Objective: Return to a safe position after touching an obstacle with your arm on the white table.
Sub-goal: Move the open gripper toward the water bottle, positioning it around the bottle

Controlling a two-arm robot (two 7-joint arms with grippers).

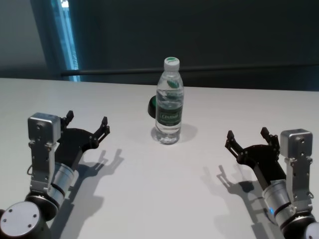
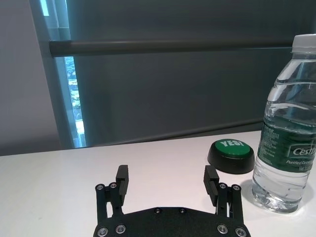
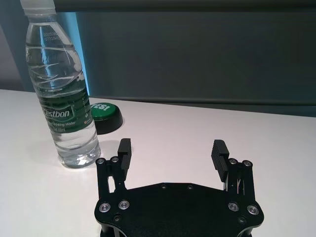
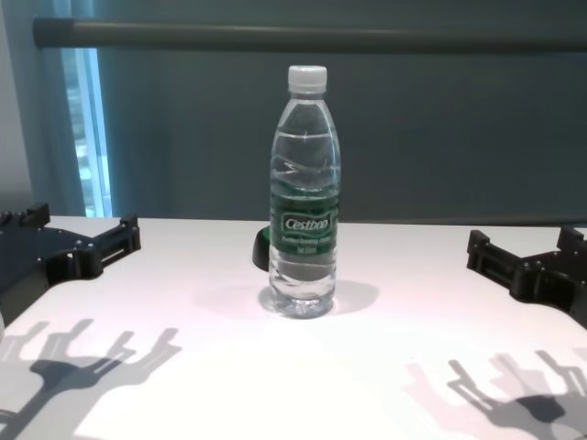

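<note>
The obstacle, a clear water bottle (image 1: 169, 102) with white cap and green label, stands upright mid-table on the white table (image 1: 149, 189). It also shows in the chest view (image 4: 304, 183), the left wrist view (image 2: 289, 133) and the right wrist view (image 3: 61, 94). My left gripper (image 1: 87, 122) is open and empty, well to the bottle's left; its own view shows it (image 2: 168, 180). My right gripper (image 1: 247, 138) is open and empty, well to the bottle's right; its own view shows it (image 3: 170, 150). Neither arm touches the bottle.
A low black button with a green top (image 2: 231, 155) sits just behind the bottle, partly hidden in the head view (image 1: 152, 105). A dark wall with a rail (image 1: 199, 72) runs behind the table's far edge.
</note>
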